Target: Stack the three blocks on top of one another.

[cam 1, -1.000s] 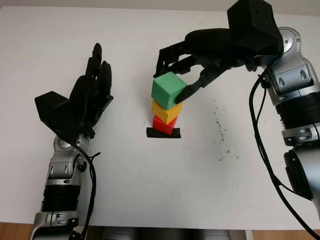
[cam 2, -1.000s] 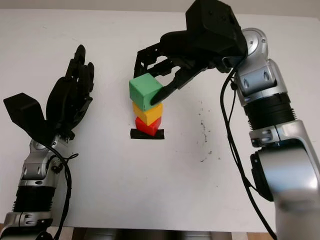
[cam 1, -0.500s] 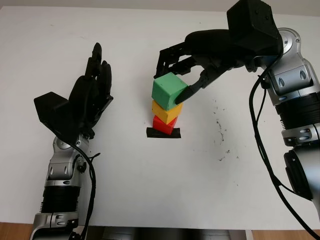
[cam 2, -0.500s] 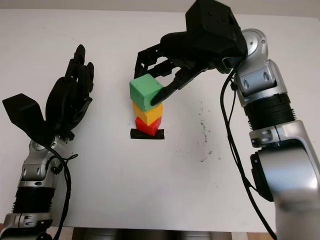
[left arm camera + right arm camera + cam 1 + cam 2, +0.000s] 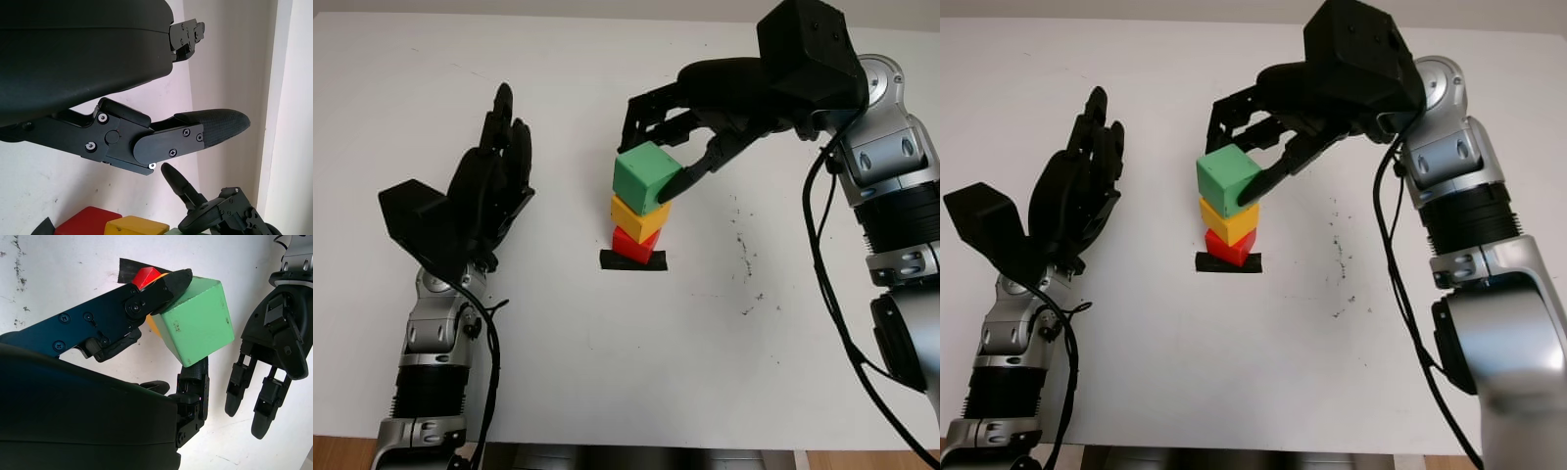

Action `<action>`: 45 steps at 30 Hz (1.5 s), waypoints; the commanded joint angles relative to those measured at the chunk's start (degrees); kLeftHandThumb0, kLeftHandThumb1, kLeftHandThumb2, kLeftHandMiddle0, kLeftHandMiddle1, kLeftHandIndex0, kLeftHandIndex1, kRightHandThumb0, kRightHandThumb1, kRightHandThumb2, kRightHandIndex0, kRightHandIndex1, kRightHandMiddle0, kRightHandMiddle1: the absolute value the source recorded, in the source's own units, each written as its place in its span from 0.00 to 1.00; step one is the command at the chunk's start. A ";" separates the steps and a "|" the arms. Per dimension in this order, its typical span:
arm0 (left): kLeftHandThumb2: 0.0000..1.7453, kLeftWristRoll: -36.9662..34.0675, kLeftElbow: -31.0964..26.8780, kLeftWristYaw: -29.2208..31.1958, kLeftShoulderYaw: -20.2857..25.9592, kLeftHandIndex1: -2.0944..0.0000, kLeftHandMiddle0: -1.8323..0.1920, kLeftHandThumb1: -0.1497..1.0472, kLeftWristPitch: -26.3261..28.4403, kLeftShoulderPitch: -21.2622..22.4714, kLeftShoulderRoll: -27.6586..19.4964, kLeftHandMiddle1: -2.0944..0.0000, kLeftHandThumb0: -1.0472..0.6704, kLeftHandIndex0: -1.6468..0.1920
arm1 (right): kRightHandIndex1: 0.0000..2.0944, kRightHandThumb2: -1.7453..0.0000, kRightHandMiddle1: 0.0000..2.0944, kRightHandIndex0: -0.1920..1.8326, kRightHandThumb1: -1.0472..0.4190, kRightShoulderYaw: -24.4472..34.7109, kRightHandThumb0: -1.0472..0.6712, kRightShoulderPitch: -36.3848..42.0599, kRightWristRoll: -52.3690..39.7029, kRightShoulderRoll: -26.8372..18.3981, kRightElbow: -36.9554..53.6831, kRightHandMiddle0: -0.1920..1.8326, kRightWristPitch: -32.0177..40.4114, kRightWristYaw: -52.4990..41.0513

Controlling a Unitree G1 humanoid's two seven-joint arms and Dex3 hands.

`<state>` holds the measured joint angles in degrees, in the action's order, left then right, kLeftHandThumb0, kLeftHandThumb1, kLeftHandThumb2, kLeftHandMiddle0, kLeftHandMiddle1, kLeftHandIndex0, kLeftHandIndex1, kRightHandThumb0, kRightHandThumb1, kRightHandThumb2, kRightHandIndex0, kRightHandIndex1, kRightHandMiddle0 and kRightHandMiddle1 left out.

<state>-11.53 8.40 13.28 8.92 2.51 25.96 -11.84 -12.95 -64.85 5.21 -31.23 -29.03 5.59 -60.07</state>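
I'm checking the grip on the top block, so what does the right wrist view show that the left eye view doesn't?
Right wrist view alone: a finger of the right hand pressed on the green block's far face. Left eye view alone: the full stack, green on yellow block on red block, atop the black tape. Both: the thumb on green, and the open left hand to the side.

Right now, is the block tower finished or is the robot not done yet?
Almost done. The red block sits on the black tape mark with the yellow block on it. The green block is on top, tilted, gripped by the right hand. Left: letting go. The left hand waits open beside it.
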 commanded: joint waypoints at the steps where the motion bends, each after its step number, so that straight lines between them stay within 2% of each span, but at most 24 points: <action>1: 0.36 0.11 -1.28 0.12 -0.06 0.98 1.00 1.00 0.01 -1.01 -0.35 0.98 0.15 1.00 | 0.01 0.97 0.78 0.28 0.06 0.50 0.35 0.44 -0.02 -0.57 0.79 0.25 -0.91 0.23; 16: 0.36 0.18 -2.55 -0.14 -0.27 0.97 1.00 1.00 0.68 -1.55 -0.08 0.97 0.16 0.99 | 0.01 0.97 0.78 0.28 0.06 0.51 0.34 1.56 -0.21 -0.60 1.57 0.25 -0.86 0.13; 20: 0.36 -0.15 -2.80 0.13 -0.13 0.97 1.00 1.00 0.61 -1.96 -0.10 0.97 0.16 0.99 | 0.01 0.97 0.77 0.28 0.07 0.58 0.33 2.20 -0.26 -0.49 0.76 0.26 -3.24 0.34; 34: 0.36 -0.31 -2.80 0.25 -0.04 0.97 1.00 1.00 0.79 -2.09 -0.04 0.97 0.16 1.00 | 0.01 0.97 0.76 0.28 0.08 -0.42 0.31 3.18 2.25 -0.64 2.18 0.28 -1.49 0.28; 38: 0.36 0.12 -2.69 0.20 -0.14 0.98 1.00 1.00 0.74 -2.13 -0.30 0.97 0.15 1.00 | 0.01 0.97 0.68 0.27 0.11 -0.51 0.28 2.99 2.25 -0.83 1.83 0.20 -2.07 -0.31; 45: 0.36 0.33 -2.62 -0.08 -0.22 0.98 1.00 1.00 0.98 -1.98 -0.26 0.97 0.16 1.00 | 0.00 0.97 0.48 0.16 0.14 -1.11 0.22 4.18 3.48 -1.79 5.17 0.05 -3.19 -0.84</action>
<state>-11.53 6.24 13.26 8.83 3.58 24.75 -11.84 -13.95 -61.10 8.71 -32.20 -25.40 2.91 -60.63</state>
